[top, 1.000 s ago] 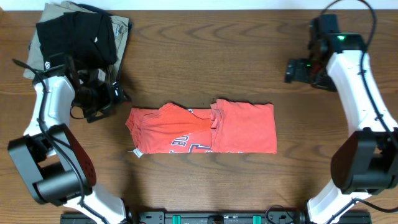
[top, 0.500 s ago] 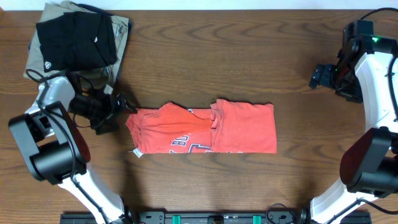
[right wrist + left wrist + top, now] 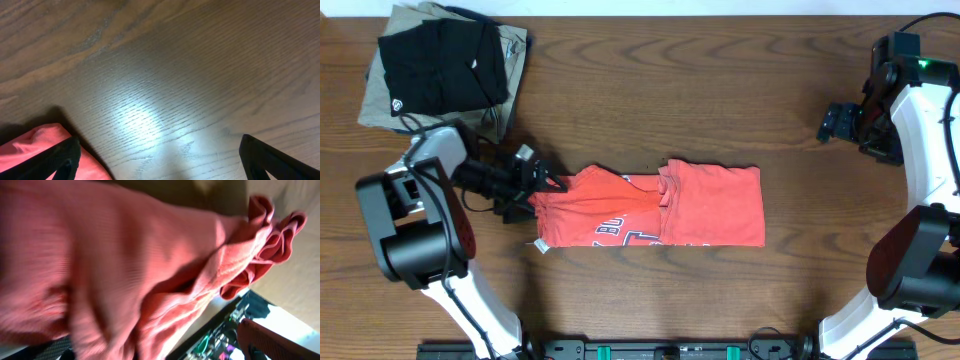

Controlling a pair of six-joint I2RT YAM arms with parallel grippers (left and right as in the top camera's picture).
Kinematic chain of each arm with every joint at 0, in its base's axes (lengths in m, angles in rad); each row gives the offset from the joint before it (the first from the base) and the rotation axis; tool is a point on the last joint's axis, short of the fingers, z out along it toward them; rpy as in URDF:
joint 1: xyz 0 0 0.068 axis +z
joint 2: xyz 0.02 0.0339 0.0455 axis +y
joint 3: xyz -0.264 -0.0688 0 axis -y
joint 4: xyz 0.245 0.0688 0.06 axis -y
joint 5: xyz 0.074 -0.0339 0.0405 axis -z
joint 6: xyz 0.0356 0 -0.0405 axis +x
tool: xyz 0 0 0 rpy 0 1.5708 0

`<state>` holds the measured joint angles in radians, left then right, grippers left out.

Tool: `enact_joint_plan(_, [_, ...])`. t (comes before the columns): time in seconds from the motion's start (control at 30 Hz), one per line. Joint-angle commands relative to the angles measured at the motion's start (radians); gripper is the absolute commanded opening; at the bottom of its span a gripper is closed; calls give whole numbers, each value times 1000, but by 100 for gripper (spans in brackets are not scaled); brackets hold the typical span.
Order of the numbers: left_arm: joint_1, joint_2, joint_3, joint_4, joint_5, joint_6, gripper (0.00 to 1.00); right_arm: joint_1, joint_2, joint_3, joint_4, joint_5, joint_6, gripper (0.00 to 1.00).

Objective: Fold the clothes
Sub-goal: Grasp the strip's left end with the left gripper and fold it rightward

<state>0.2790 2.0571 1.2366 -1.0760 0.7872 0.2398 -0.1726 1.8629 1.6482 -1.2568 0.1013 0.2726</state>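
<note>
Surface (image 3: 650, 90): dark brown wood with a pronounced grain running mostly left to right. It fills nearly the whole overhead view.
Pale strip (image 3: 620, 6) along the top edge of that view, beyond the far edge of the surface; cannot tell whether wall or floor.
Black rail (image 3: 470, 351) along the near edge.
Light: even across the wood. One soft glare patch (image 3: 137, 122) shows in the right wrist view, so the finish has a low sheen.

T-shirt (image 3: 705, 205) mid table (image 3: 650, 90); left pincer (image 3: 548, 183) at edge, maybe touching.
</note>
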Motion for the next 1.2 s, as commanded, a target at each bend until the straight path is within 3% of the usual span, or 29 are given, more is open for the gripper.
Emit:
enact_joint_plan(0.0, [-45, 36, -39, 27, -58, 24, 93, -4, -8, 10, 0, -1, -16, 99])
enact_joint_plan(0.13, [-69, 36, -39, 49, -63, -20, 66, -4, -8, 10, 0, -1, -16, 99])
enact_joint_plan(0.23, [-68, 36, -39, 66, -66, -63, 34, -4, -8, 10, 0, -1, -16, 99])
enact_joint_plan(0.3, [-65, 36, -31, 72, -70, -103, 6, -4, -8, 10, 0, -1, -16, 99])
enact_joint_plan(0.43, [-64, 32, 26, 37, -184, -223, 6, -4, -8, 10, 0, -1, -16, 99])
enact_joint_plan(0.6, [-64, 1, 132, -89, -302, -253, 6, -4, -8, 10, 0, -1, -16, 99])
enact_joint_plan(0.8, [-88, -111, 246, -209, -318, -252, 6, -4, -8, 10, 0, -1, -16, 99])
enact_joint_plan(1.0, [-234, -282, 253, -214, -317, -253, 6, -4, -8, 10, 0, -1, -16, 99])
enact_joint_plan(1.17, [-399, -319, 252, -199, -317, -261, 6, -4, -8, 10, 0, -1, -16, 99])
